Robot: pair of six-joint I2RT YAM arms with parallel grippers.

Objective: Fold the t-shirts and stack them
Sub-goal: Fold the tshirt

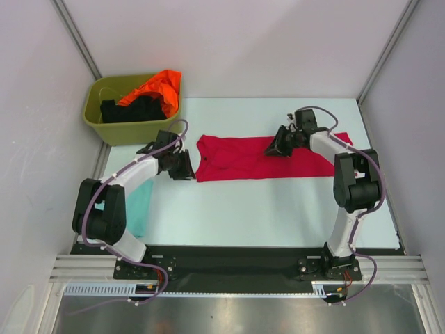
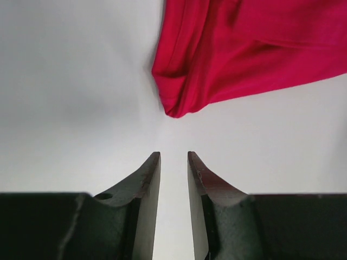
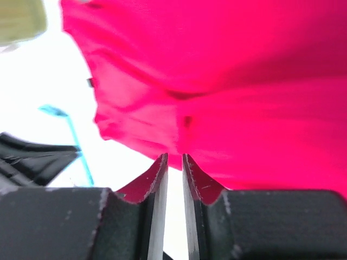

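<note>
**A:** Surface?

**B:** Pale matte counter (image 1: 278, 209), white with a faint blue cast. Plain pale walls close it in on three sides, and grey metal posts run up the back corners. A black base plate (image 1: 236, 259) and a ribbed metal rail (image 1: 236, 273) run along the near edge, under both arms.

**A:** The crimson t-shirt?

**B:** The crimson t-shirt (image 1: 243, 160) lies flat across the middle of the counter, stretched left to right and creased. Its left end sits just beside the left hand (image 1: 186, 165). The right hand (image 1: 276, 146) is over its far edge, right of centre.

**A:** Left hand's state?

**B:** Narrow gap between the fingers (image 2: 146, 181), nothing in it, and bare counter shows through. A bunched corner of the red cloth lies just ahead of the tips, apart from them.

**A:** Right hand?

**B:** Also parted only a slit, with light showing between its fingers (image 3: 154, 187). Red cloth bulks right at the tips. Cannot tell whether they touch it.

**A:** Anything else in the room?

**B:** Olive-green tub (image 1: 132, 131) at the far left corner. An orange t-shirt (image 1: 156, 85) is draped over its back rim and a black t-shirt (image 1: 132, 110) is inside. A pale teal t-shirt (image 1: 141, 205), folded, lies at the counter's left edge, partly under the left arm.
</note>
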